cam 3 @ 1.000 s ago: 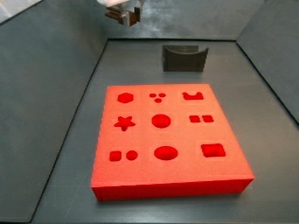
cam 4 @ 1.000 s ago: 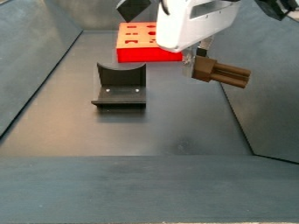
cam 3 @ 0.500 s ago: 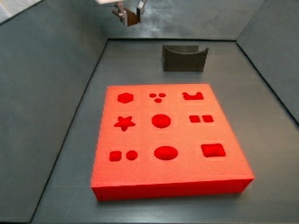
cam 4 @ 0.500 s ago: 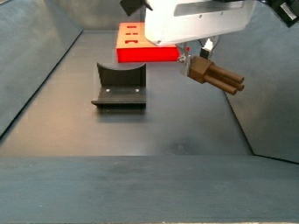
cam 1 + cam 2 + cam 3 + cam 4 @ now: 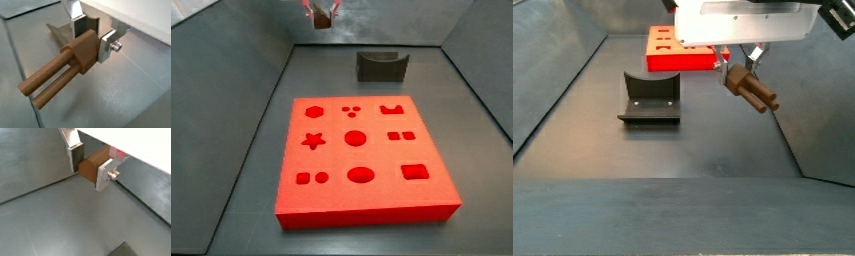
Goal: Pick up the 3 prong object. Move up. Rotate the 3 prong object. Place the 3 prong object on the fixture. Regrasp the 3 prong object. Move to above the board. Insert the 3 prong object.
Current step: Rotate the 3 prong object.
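3 prong object (image 5: pixel 750 91) in claw (image 5: pixel 736 66), above floor

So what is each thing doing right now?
End effector: raised above the floor, shut on the 3 prong object.
3 prong object: held in the air, prongs tilted downward.
Fixture: standing on the floor, notch empty.
Board: flat on the floor, cut-outs empty.

Smooth dark grey floor (image 5: pixel 673 160) between sloping grey side walls (image 5: pixel 225 70), evenly lit
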Robot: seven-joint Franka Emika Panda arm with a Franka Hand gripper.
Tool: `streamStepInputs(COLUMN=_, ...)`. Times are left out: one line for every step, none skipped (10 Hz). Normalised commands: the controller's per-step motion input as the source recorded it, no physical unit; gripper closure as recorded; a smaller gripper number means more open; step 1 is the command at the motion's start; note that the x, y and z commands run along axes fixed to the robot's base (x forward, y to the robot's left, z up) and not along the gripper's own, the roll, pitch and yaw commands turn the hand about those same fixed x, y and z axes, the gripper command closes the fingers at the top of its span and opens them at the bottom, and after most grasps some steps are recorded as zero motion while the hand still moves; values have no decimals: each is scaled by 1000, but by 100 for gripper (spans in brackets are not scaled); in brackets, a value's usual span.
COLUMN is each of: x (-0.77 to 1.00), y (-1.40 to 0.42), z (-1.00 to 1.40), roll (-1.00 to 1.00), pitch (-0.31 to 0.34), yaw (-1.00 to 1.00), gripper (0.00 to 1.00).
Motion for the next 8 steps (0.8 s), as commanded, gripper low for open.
streamStepInputs(x=-12, y=16, z=-3, roll=-68, pitch=-3, yaw=-705, gripper=100)
streamStepInputs(x=-11, y=16, z=-3, roll=-68, pitch=-4, yaw=-422, gripper=100)
streamStepInputs(x=-10, y=16, z=-2, roll=-68, pitch=-4, yaw=-324, gripper=100)
streamStepInputs(x=0, y=0, z=-1000, roll=0, pitch=0, yaw=0, gripper=100)
streamStepInputs(x=2, y=0, z=-1000, roll=0, pitch=-2, yaw=36, gripper=100)
streamStepInputs(x=23, y=5, z=-1000, roll=3, pitch=-23, yaw=45, gripper=100)
streamStepInputs(x=29, y=5, z=-1000, roll=0, pitch=-30, yaw=40, gripper=100)
streamStepInputs(x=34, y=5, z=-1000, roll=-3, pitch=-29, yaw=32, gripper=100)
